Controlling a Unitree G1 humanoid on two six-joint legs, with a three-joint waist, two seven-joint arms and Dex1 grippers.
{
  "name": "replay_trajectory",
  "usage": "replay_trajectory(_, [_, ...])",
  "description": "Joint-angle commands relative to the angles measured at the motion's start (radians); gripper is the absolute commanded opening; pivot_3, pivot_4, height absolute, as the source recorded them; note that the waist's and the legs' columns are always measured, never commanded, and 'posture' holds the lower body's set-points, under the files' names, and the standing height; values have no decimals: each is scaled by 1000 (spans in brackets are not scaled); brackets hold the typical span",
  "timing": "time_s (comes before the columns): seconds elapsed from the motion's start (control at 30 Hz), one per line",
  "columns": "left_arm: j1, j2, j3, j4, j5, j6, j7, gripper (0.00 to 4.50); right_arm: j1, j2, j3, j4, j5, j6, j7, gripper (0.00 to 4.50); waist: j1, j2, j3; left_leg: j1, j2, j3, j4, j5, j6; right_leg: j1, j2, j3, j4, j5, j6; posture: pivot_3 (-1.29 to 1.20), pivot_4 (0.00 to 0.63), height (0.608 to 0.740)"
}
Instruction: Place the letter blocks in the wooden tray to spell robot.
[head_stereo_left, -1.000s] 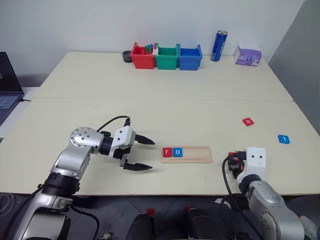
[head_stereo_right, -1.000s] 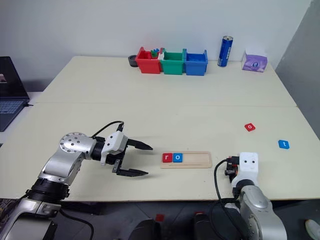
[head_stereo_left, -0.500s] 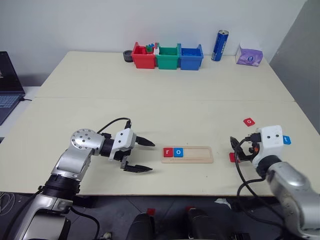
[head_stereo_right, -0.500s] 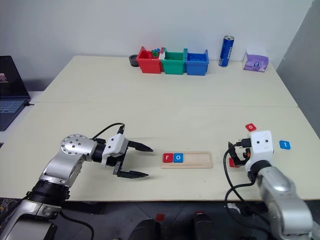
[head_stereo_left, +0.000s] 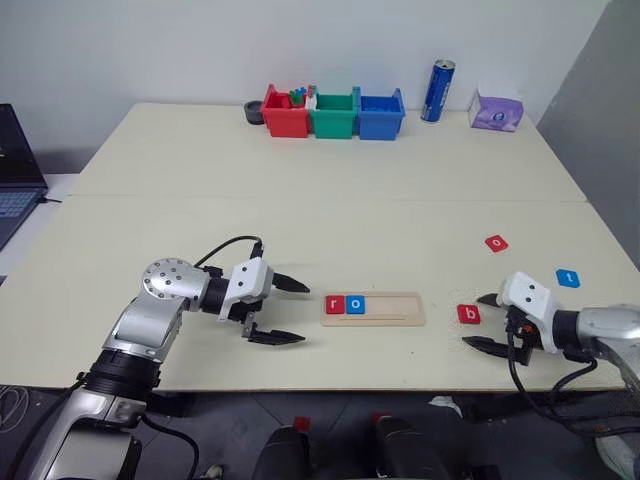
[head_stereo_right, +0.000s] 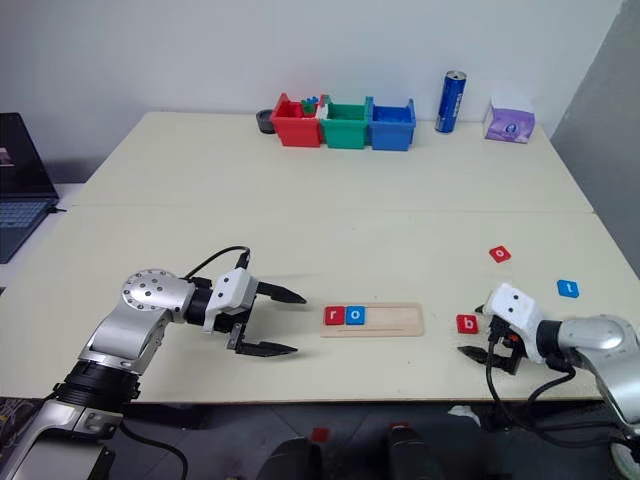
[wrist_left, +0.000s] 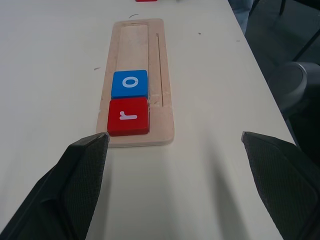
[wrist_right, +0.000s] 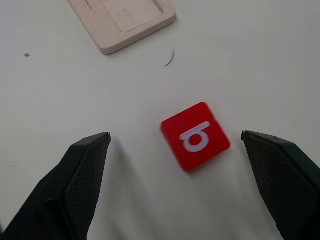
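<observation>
I am seeing both jaws standing wide, holding nothing. The left gripper (head_stereo_left: 283, 311) is hovering over the table (head_stereo_left: 300, 200) at nine o'clock of the tray (head_stereo_left: 374, 309), pointing at its near end. The right gripper (head_stereo_left: 482, 320) is sitting at three o'clock of the tray, its fingers flanking the red b (head_stereo_left: 468, 314), which is lying flat on the table, untouched. In the tray, the red r (head_stereo_left: 334, 304) and blue o (head_stereo_left: 356, 304) are sitting side by side, touching, at its nine o'clock end. The red o (head_stereo_left: 496, 243) and blue t (head_stereo_left: 568, 278) are lying loose around two o'clock of the tray.
</observation>
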Motion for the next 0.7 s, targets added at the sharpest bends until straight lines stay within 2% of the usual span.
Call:
replay_trajectory(0.03, [0,2,0,-15,0,-15,4,4500,-58,-19,23,61,-20,-56,65,4447,2,0,0,0,0,0,0,0,0,0,0,0,0,0,0,0,150,740])
replay_trajectory(0.17, [3,3,-1,-19,0,-15,8,4500,-131,-14,71,141,-22,-53,132,4447,3,0,0,0,0,0,0,0,0,0,-1,0,0,2,-3,0,150,740])
replay_trajectory(0.23, [3,3,-2,-21,1,-14,10,4500,-153,-8,84,170,-28,-57,150,4077,3,0,0,0,0,0,0,0,0,0,-1,0,0,3,-4,0,150,740])
replay_trajectory(0.3, [9,5,-1,-28,0,-11,12,4500,-170,5,95,191,-29,-55,161,3541,3,0,0,0,0,0,0,0,0,0,-1,0,0,3,-4,0,150,740])
replay_trajectory(0.5, [27,10,6,-40,-3,-10,20,4500,-169,20,87,170,-7,-39,176,1448,3,0,0,0,1,-1,0,0,0,0,-1,-1,0,3,-5,0,150,740])
replay_trajectory(0.7, [41,21,18,-33,1,-19,31,4500,-171,41,67,-24,82,55,161,1461,2,0,0,0,1,-1,0,0,0,0,-1,-1,1,3,-5,0,150,740])
